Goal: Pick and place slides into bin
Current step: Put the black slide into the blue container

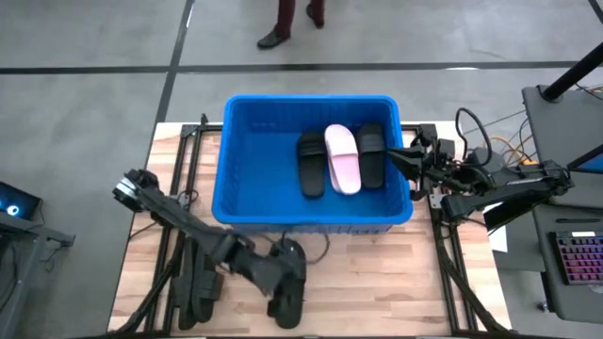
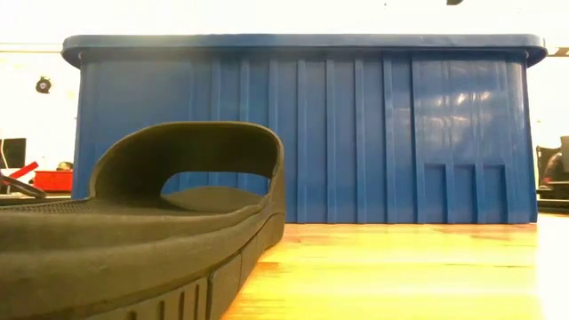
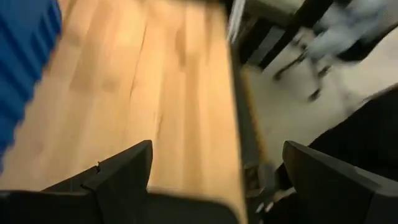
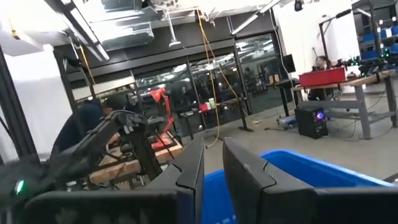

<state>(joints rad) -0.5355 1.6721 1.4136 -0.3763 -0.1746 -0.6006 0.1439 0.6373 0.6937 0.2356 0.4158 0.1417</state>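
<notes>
The blue bin (image 1: 247, 141) stands at the middle of the table, and it also fills the low view (image 2: 356, 133). In it lie a black slide (image 1: 311, 168), a pale pink slide (image 1: 342, 160) and another black slide (image 1: 372, 153). A black slide (image 1: 292, 287) lies on the wood near the front edge, close to the low camera (image 2: 133, 222). My left gripper (image 1: 281, 271) is open over this slide, and wood, the table's edge and the floor show between its fingers (image 3: 217, 180). My right gripper (image 1: 412, 155) is shut and empty at the bin's right rim (image 4: 212, 171).
More black slides (image 1: 196, 290) lie at the table's near left under the left arm. Wood lies between the bin's near wall and the front edge. Cables and a keyboard sit off the table's right side. A person's legs show beyond the far edge.
</notes>
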